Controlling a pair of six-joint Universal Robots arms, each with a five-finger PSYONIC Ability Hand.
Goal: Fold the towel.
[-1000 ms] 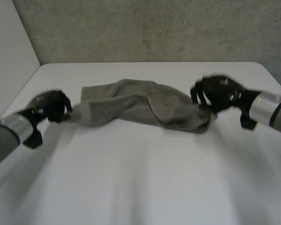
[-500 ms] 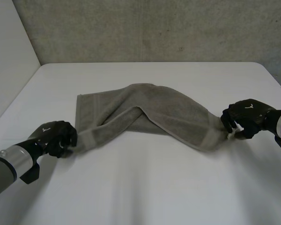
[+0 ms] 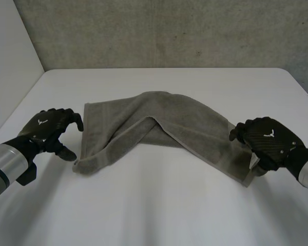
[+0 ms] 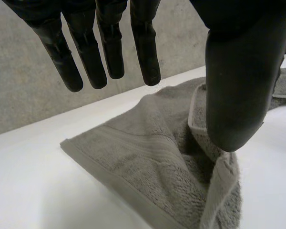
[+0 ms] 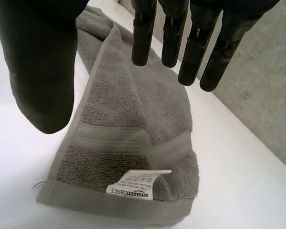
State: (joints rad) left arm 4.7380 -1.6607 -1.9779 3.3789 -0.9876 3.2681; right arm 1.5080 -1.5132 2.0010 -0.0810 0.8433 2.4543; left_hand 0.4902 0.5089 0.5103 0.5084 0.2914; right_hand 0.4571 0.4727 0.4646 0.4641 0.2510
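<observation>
A grey-brown towel (image 3: 167, 115) lies stretched across the white table (image 3: 159, 205), twisted over itself near its middle. My left hand (image 3: 47, 129) hovers just beside the towel's left end, apart from it, open. In the left wrist view its straight fingers (image 4: 88, 50) and thumb hang above the towel's end (image 4: 152, 157) without gripping. My right hand (image 3: 269, 138) is over the towel's right end, open. Its fingers (image 5: 195, 43) are spread above the flat towel end (image 5: 133, 109), where a white label (image 5: 133, 185) faces up.
A grey concrete wall (image 3: 169, 31) stands behind the table's far edge (image 3: 164, 68). A white wall (image 3: 10, 51) runs along the left side. Bare tabletop lies in front of the towel.
Both hands have opened and let go of the towel's ends, which now rest on the table. The left hand drew back from its end; the right hand shifted outward and toward the near side.
</observation>
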